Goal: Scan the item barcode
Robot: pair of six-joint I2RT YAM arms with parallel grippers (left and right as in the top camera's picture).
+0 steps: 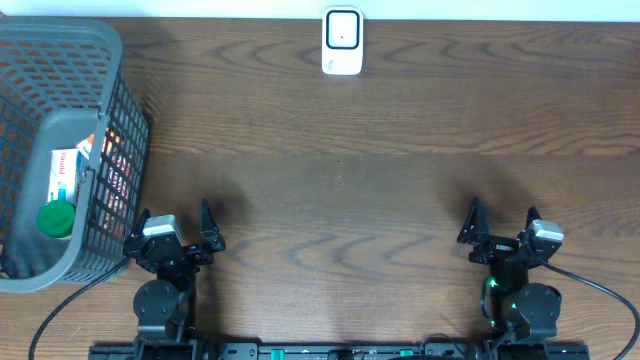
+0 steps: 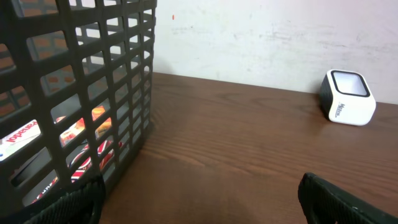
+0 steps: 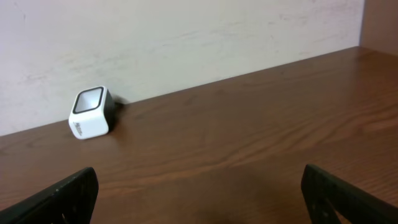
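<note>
Not started tbh: left hand (image 1: pixel 175 215) and right hand (image 1: pixel 503 212) both spread empty, items (image 1: pixel 62 172) sit in the basket (image 1: pixel 60 32) on the left, scanner (image 1: pixel 342 40) far back untouched.

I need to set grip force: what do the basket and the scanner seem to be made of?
The basket looks like moulded grey plastic, matt, with an even lattice of bars. The scanner is probably hard plastic: a smooth white shell around a dark, glossy window.
</note>
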